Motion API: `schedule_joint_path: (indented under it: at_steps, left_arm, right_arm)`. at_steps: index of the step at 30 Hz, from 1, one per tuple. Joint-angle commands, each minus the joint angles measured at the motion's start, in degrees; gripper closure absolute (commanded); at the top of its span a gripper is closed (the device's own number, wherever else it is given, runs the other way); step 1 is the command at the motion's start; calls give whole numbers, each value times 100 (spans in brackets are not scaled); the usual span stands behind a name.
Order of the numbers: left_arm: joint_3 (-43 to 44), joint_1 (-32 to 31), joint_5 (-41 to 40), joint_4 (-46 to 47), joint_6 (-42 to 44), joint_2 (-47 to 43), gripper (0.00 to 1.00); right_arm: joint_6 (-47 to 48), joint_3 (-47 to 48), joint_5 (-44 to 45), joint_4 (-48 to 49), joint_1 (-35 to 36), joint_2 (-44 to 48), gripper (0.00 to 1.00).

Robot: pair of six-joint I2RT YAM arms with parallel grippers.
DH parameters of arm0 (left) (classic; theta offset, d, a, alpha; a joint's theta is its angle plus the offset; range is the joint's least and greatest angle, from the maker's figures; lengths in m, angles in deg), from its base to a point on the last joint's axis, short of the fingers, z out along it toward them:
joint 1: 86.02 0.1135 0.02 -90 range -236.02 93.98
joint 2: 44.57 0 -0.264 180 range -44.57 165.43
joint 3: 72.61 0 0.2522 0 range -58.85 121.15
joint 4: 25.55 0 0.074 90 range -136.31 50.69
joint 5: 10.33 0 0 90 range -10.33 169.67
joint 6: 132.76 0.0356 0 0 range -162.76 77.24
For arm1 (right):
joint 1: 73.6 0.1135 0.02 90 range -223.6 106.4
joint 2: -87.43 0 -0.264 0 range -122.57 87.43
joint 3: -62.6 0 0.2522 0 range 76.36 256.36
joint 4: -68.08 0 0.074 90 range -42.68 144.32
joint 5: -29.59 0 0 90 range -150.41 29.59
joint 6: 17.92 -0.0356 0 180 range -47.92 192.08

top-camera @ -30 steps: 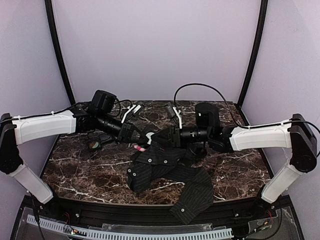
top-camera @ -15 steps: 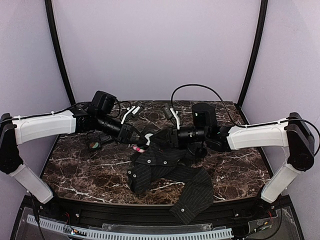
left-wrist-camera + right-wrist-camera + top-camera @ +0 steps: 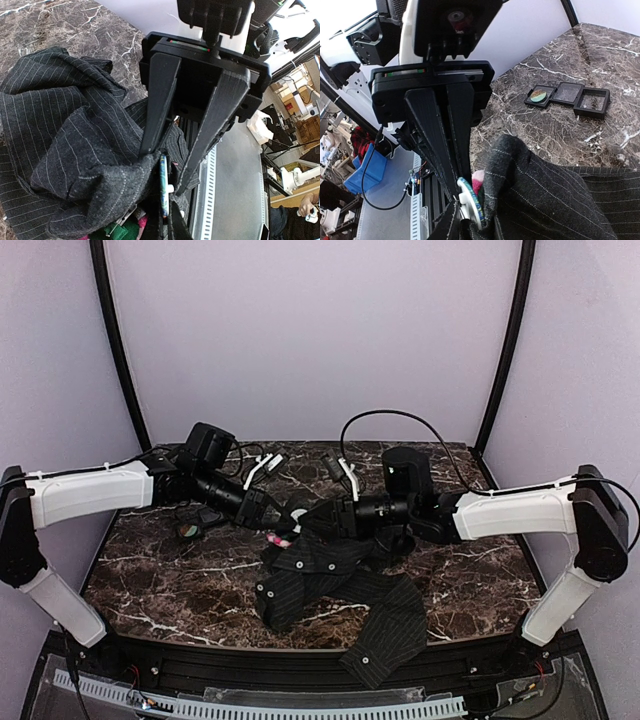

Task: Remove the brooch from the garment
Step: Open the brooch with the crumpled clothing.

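Black shirt (image 3: pixel 75 150) cloth bunches up between your arms. Your right gripper is clamped, apparently on the brooch (image 3: pixel 470 202), whose disc stands edge-on at its tips. Your left gripper faces it head-on, jaws parted, straddling disc and cloth.

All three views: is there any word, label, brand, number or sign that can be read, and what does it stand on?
None can be read. The striped shirt, the brooch and the three black trays bear no print; the background clutter in both wrist views is too blurred to tell.
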Motion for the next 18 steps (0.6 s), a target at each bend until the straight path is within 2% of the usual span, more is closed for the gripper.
schedule_joint_path:
  at_steps: [1,4,10,13,18]
  left_arm:
    - [240,-132,40,-30,234,40,99]
    - [362,-124,-126,-351,359,105,99]
    - [542,-49,-603,-797,571,184,99]
    - [550,17,-688,-813,577,162,99]
    - [518,65,-698,-755,531,119,99]
  right_arm:
    - [-32,-39,98,79,69,41,74]
    - [-46,-94,216,77,60,224,64]
    - [119,-198,516,-201,10,606,30]
    - [268,-271,737,-459,-21,749,19]
    - [436,-434,1102,-804,16,881,16]
